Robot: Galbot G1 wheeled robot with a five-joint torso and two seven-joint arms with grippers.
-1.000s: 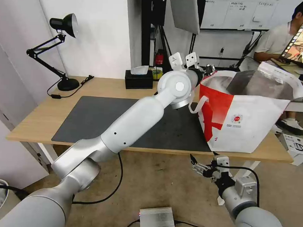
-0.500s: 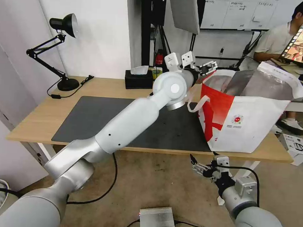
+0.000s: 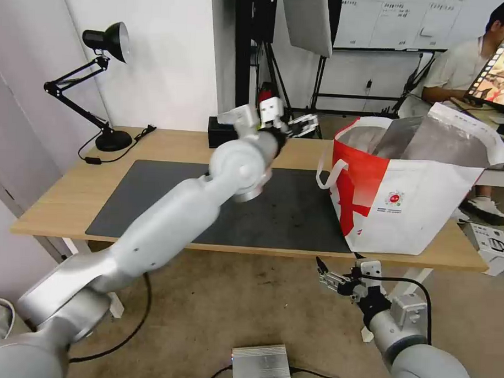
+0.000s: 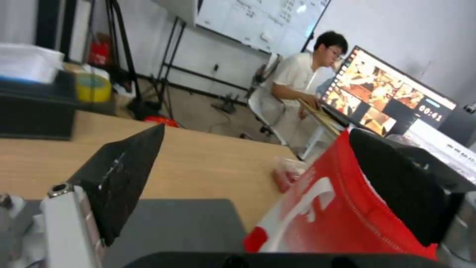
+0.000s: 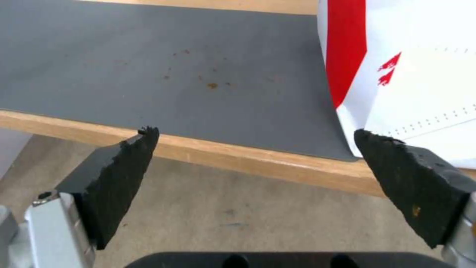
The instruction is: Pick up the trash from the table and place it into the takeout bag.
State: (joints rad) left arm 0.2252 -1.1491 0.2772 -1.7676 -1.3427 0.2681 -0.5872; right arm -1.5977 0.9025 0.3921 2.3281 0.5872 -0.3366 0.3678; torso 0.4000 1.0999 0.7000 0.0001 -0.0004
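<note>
Left hand (image 3: pixel 304 124) (fingers spread, empty) above table (image 3: pixel 171 145), beside takeout bag (image 3: pixel 422 211)

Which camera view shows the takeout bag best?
The head view: the whole takeout bag stands on the table, foil lining open. The left wrist view shows a red side; the right wrist view, a lower corner.

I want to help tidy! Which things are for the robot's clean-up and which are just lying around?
For the job: takeout bag, table, clear packet with red scraps beside the bag, left gripper open above the table, right gripper parked in front of it.
Just lying about: desk lamp, black tissue box, yellow tape roll.
</note>
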